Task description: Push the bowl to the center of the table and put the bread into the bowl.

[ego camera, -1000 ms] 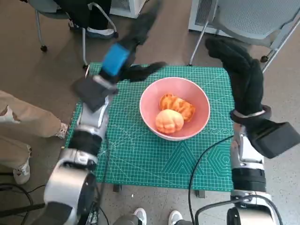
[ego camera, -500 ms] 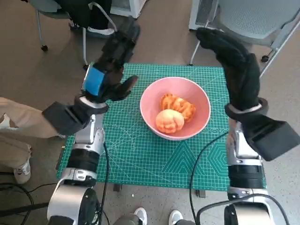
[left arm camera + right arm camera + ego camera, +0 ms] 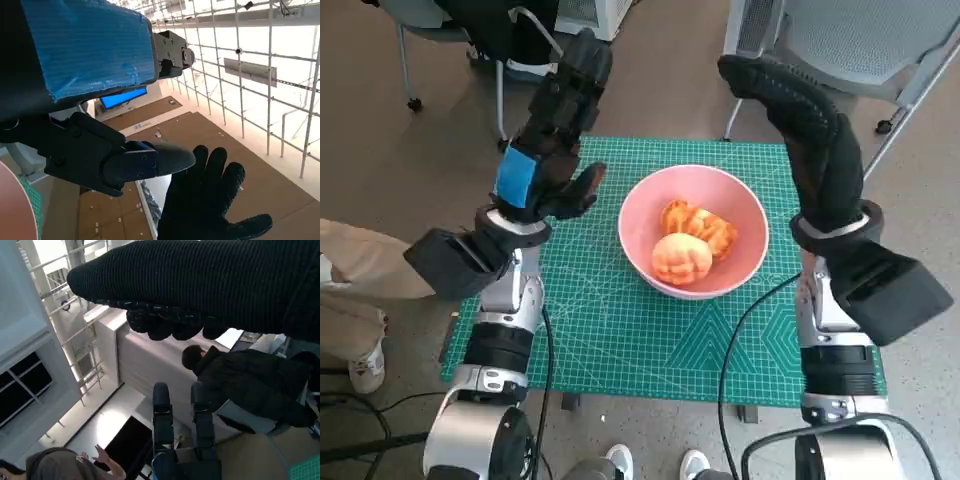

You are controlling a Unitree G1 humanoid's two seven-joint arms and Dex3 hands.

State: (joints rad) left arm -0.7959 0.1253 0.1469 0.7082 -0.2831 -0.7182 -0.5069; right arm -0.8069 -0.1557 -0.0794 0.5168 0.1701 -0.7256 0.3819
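Plainly, the pink bowl [image 3: 692,230] sits near the middle of the head view on the green mat [image 3: 620,330], with two pieces of bread [image 3: 682,258] inside it. I judge the bread soft and light, best cupped from its sides without squeezing; the bowl looks rigid and smooth, better pushed at its rim. My left hand [image 3: 548,150] is raised at upper left, fingers extended, holding nothing. My right hand [image 3: 810,130] at upper right is likewise released and empty. The right wrist view shows a person [image 3: 240,385] seated nearby; the left wrist view shows my spread glove.
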